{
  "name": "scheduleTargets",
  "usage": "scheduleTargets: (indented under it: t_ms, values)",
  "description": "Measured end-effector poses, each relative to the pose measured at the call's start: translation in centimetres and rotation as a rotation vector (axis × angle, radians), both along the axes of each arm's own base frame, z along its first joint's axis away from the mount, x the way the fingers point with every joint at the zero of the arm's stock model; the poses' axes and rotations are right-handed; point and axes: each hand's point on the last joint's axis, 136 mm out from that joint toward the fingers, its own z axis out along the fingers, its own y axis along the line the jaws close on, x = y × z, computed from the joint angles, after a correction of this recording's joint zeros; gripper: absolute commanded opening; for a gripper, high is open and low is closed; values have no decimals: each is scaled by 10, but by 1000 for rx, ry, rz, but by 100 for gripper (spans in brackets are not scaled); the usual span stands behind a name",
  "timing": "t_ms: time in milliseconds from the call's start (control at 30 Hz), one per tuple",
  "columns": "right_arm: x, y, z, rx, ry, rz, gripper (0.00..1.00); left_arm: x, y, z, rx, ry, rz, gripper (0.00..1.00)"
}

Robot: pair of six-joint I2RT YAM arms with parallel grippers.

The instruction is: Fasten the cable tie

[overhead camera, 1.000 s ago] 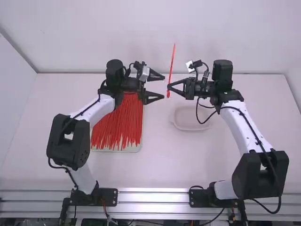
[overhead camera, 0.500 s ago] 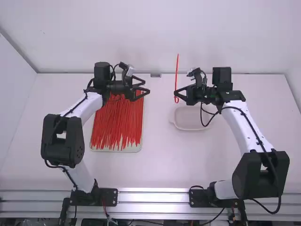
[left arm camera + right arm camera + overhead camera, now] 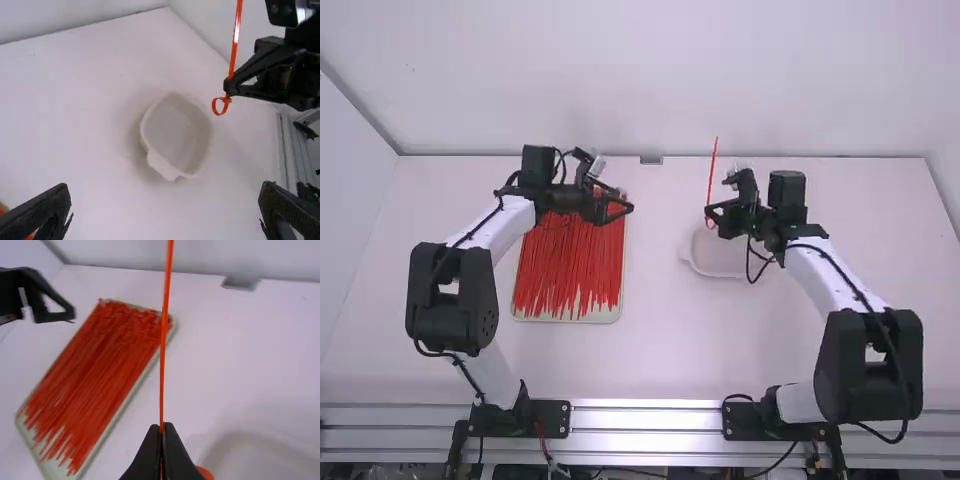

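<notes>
The right claw [image 3: 161,434] is pressed together on a single red cable tie [image 3: 163,335]. It pinches the strap low down, just above a small closed loop [image 3: 220,106], and the long tail rises straight up from the fingertips. Below this claw, on the white surface [image 3: 660,330], sits an open white bowl [image 3: 718,256]. The loop hangs well above the bowl's rim without touching it. The left claw [image 3: 620,204] is well apart from the right one, on the other side of the middle, with its fingers spread wide around nothing. Beneath it lies a pale tray [image 3: 570,318] heaped with loose red cable ties [image 3: 570,260], and the claw hovers over the tray's far end. Beyond both claws, roughly between them, a small grey fitting [image 3: 651,159] sits at the foot of the back wall.
</notes>
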Motion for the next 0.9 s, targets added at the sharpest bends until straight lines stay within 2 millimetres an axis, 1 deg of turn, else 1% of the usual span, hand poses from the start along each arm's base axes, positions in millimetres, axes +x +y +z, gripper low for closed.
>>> scheduleTargets:
  t_ms: [133,233,433,600,667,800,833,900]
  values:
    - [0,-10,-21,-44,15,-74,0,1,4,-10,26,-9,21,99]
    - [3,-15,-31,-78,9,-128,0,-1,9,-19,17,-10,27,99]
    - [0,-17,-52,-168,11,-215,0,-1,30,-34,-11,16,85,99]
    - [7,-19,-60,-203,-11,-265,0,-7,32,-42,-15,60,95,99]
    - [10,-21,-76,-221,12,-280,0,-7,32,-42,-17,63,96,99]
    - [6,-26,-109,-260,91,-289,0,-7,32,-42,-16,63,97,99]
    - [4,-26,-115,-266,108,-289,0,-6,33,-42,-17,63,99,99]
    - [4,-27,-117,-269,114,-291,0,-6,33,-42,-17,63,100,99]
